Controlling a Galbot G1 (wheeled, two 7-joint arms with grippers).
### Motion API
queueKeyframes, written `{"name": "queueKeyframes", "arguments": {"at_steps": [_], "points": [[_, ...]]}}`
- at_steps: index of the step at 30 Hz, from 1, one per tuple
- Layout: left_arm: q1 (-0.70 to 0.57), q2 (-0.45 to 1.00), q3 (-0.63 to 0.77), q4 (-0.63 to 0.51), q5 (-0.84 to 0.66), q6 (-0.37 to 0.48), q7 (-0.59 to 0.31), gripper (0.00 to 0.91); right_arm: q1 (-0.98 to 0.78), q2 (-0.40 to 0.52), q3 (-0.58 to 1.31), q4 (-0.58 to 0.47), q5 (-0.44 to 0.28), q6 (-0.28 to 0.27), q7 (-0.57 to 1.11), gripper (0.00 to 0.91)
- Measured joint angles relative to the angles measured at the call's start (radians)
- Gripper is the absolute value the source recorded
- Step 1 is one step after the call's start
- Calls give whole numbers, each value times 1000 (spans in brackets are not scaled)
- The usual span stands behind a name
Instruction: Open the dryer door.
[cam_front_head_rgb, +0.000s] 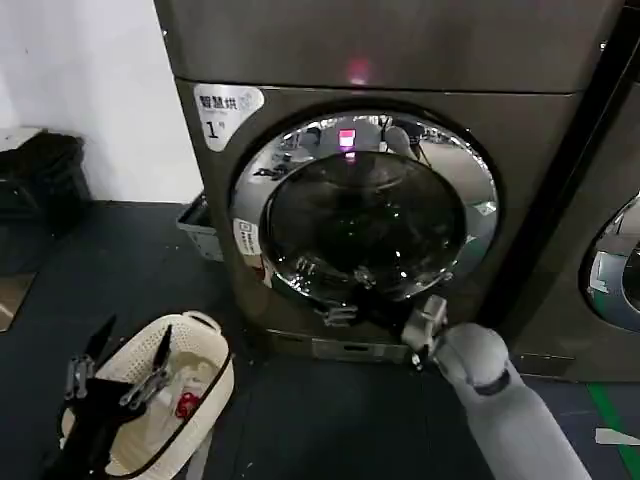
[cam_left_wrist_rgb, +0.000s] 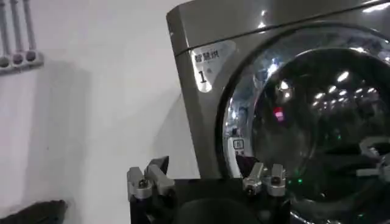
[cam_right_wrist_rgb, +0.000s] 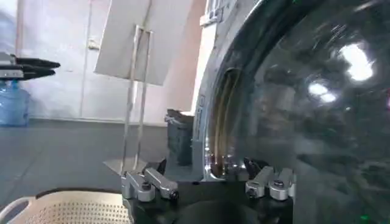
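Dark floor, white wall | dryer door (cam_front_head_rgb: 366, 208) shut | right gripper (cam_front_head_rgb: 425, 325) spread by lower rim | left gripper (cam_front_head_rgb: 118, 372) spread, parked over basket (cam_front_head_rgb: 205, 392) | hook rim edge, pull outward steadily

The dryer (cam_front_head_rgb: 300, 60), upper centre of the head view, is dark grey-bronze with a white label (cam_front_head_rgb: 225, 105) in black characters. Its dryer door (cam_front_head_rgb: 365, 210) has a shiny chrome rim around dark tinted glass. At lower left, a cream perforated basket (cam_front_head_rgb: 205, 385) sits on dark blue-grey floor (cam_front_head_rgb: 110, 270).

A cream perforated laundry basket (cam_front_head_rgb: 205, 375) sits on the dark floor (cam_front_head_rgb: 130, 270) near the dryer.
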Motion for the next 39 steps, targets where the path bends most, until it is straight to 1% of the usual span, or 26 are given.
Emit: {"name": "queueKeyframes", "arguments": {"at_steps": [12,16,24,37,39], "points": [[5,-8,2,-7,-5,-7,7,907,87,39,-59,-64,4,-2,10,907],[7,-8,1,-7,-1,-6,9,907,120,61,-88,-87,-1,-3,39,907],[7,-7,0,-2,0,-5,8,907,169,91,-146,-129,0,7,52,907],[3,-8,0,8,1,-5,8,907,223,124,-185,-182,4,13,51,907],[2,-8,-1,9,1,-5,8,907,229,128,-190,-187,1,21,54,907]]}}
